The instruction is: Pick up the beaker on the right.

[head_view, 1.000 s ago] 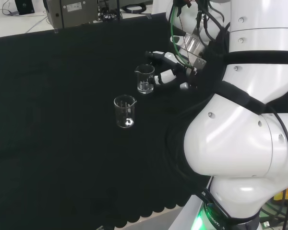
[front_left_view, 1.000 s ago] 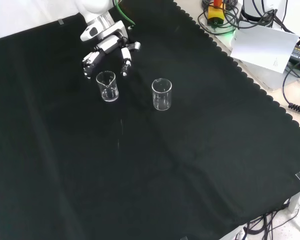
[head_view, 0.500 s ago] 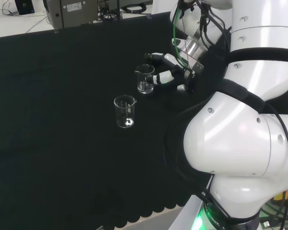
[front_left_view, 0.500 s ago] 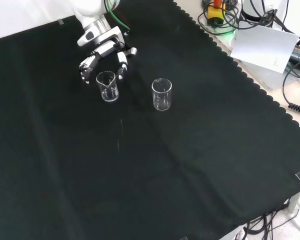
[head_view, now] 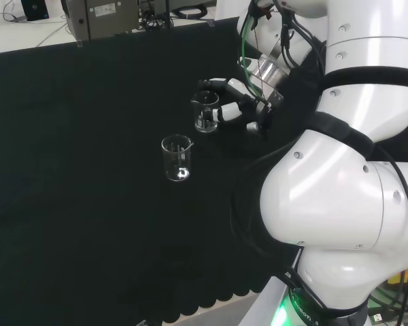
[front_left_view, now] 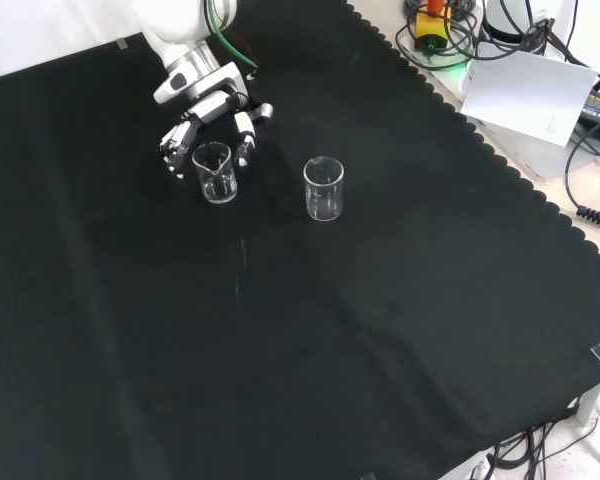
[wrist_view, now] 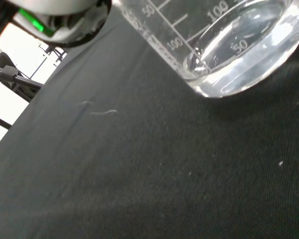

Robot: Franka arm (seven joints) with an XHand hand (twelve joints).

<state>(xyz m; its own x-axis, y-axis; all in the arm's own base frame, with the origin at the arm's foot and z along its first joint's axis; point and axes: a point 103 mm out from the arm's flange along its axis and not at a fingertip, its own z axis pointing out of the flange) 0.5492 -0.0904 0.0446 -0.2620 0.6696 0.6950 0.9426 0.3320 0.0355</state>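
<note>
I see the hand (front_left_view: 212, 118) has slid in against the beaker (front_left_view: 213, 172) since a second ago, fingers (head_view: 219, 113) spread either side of it, not yet pinching. It's clear glass, spouted, with printed graduations, standing upright on the desk (front_left_view: 310, 330), left of the second beaker (front_left_view: 323, 187) in the front view.

A robotics lab: graduated glass beakers (front_left_view: 323, 188) stand on a black-clothed table (front_left_view: 380, 330), with loose cables (front_left_view: 450, 35) and a grey instrument box (head_view: 109, 17) at its edges.
</note>
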